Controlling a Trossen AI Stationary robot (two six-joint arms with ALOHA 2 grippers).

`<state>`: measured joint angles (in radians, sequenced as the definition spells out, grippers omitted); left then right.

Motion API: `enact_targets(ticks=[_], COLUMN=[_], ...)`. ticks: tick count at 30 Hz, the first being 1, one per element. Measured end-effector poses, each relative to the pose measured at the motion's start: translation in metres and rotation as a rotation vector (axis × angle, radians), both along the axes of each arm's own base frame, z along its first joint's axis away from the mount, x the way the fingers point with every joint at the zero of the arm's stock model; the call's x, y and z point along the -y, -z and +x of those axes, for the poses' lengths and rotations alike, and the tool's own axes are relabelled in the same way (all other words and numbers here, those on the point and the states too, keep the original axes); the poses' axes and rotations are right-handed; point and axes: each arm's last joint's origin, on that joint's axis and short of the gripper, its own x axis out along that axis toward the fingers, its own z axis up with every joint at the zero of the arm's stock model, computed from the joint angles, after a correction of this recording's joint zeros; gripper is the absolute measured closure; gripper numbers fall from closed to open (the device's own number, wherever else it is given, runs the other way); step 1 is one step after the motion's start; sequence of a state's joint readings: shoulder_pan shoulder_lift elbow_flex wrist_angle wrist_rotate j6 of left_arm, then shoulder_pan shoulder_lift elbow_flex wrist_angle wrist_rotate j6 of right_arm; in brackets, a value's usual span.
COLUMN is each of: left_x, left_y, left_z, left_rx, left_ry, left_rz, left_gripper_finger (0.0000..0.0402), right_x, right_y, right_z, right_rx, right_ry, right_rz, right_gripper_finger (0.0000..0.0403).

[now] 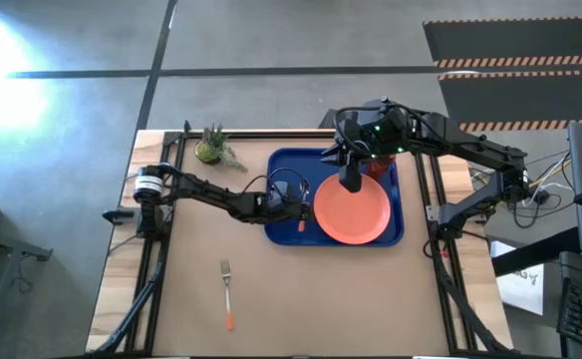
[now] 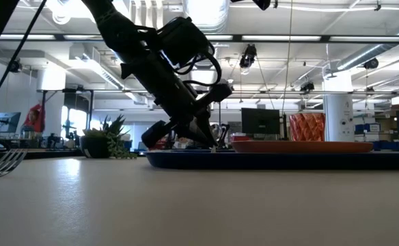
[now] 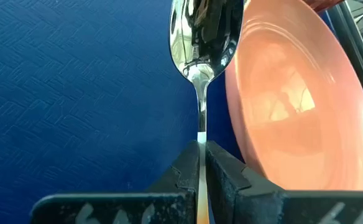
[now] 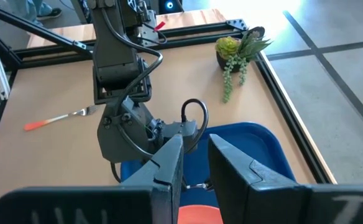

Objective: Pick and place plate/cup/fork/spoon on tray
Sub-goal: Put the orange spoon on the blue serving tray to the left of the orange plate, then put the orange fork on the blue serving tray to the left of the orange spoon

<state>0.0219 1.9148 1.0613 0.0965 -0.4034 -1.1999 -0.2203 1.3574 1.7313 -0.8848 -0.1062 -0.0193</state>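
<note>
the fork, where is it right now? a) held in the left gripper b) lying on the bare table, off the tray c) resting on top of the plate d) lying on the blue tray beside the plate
b: the fork lies alone on the bare table, well clear of the tray, while the left gripper is shut on the spoon beside the plate.

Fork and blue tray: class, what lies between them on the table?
Nothing; the high view shows bare tabletop between fork and tray.
</note>
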Motion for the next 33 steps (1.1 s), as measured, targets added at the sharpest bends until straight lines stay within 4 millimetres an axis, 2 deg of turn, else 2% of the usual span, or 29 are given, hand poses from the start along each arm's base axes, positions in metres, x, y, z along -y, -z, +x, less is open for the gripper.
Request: enact_targets(ticks=[5,22,25,29,33], left_x=[0.0,0.0,0.0,-0.002,-0.001], left_y=[-0.001,-0.002,-0.003,-0.016,-0.039], left_z=[0.001,0.002,0.002,0.001,-0.006], left_rx=[0.012,0.03,0.023,0.045,0.078], left_ry=[0.01,0.026,0.072,0.234,0.289], left_rz=[0.012,0.024,0.015,-0.045,-0.079], left_gripper_finger=[0.04,0.0345,0.0341,0.034,0.0343], right_x=[0.0,0.0,0.0,0.0,-0.001], right_y=[0.0,0.0,0.0,0.001,0.003], right_z=[0.0,0.0,0.0,-0.001,-0.003], right_rx=[0.0,0.0,0.0,-0.011,-0.042], right_ry=[0.0,0.0,0.0,0.001,0.002], right_rz=[0.0,0.0,0.0,0.003,0.011], right_gripper_finger=[0.0339,0.0337,0.0339,0.0341,0.0338])
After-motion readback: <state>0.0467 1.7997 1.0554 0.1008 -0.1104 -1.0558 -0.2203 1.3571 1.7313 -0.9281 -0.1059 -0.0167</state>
